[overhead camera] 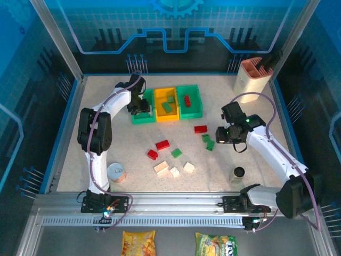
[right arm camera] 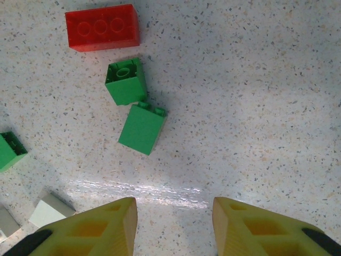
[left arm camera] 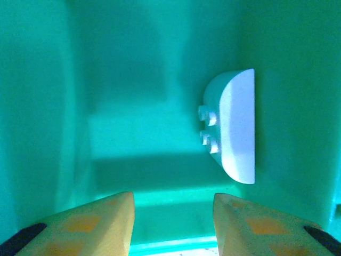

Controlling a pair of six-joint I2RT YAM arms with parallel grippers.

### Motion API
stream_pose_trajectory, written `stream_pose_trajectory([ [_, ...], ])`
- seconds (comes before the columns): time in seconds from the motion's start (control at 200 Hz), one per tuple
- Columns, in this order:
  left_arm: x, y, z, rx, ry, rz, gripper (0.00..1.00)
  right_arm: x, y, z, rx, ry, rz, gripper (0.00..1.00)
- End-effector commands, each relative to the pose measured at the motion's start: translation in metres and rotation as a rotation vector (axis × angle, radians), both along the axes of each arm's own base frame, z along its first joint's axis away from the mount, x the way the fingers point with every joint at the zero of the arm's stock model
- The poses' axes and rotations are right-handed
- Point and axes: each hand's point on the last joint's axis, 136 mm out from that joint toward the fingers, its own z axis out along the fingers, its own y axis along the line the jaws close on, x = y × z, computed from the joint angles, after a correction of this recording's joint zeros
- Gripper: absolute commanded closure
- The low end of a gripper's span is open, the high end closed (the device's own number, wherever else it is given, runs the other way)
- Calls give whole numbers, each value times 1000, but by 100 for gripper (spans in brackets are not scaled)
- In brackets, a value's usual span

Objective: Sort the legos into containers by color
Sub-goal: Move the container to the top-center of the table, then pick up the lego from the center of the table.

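Three bins stood joined in a row at the far side of the table (right arm camera: 256, 106). My left hand (left arm camera: 173, 213) was down inside the left green bin (left arm camera: 42, 106), fingers spread with nothing between them (a cream rounded brick (left arm camera: 234, 128) lay inside, ahead of the fingertips). My right hand (right arm camera: 175, 213) hung over the table, spread and empty, near two green bricks (right arm camera: 126, 81) (right arm camera: 141, 128) touching at a corner, a red brick (right arm camera: 102, 26) just beyond them.
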Motion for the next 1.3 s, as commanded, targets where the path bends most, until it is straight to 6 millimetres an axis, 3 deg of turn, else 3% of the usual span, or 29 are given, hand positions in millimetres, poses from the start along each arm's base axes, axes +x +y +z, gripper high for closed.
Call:
stream_pose_trajectory([
  [0.0, -10, 19, 7, 104, 8, -13, 56, 0, 5, 8, 6, -3, 8, 57],
  [0.225, -4, 27, 13, 142, -12, -21, 56, 1, 6, 9, 8, -6, 9, 57],
  [0.435, -5, 13, 34, 62, -59, -23, 56, 7, 12, 5, 12, -1, 21, 57],
  [0.665, -27, -6, 49, -18, -65, -42, 55, 21, 23, -1, 22, 9, 40, 55],
  [0.775, -43, -8, 53, -47, -62, -51, 54, 31, 31, -5, 22, 18, 52, 47],
  [1.071, -82, 20, 79, -22, -73, -74, 50, 69, 64, -21, 24, 29, 94, 22],
  [1.291, -103, 48, 100, 20, -92, -60, 45, 98, 84, -43, 17, 55, 119, 13],
])
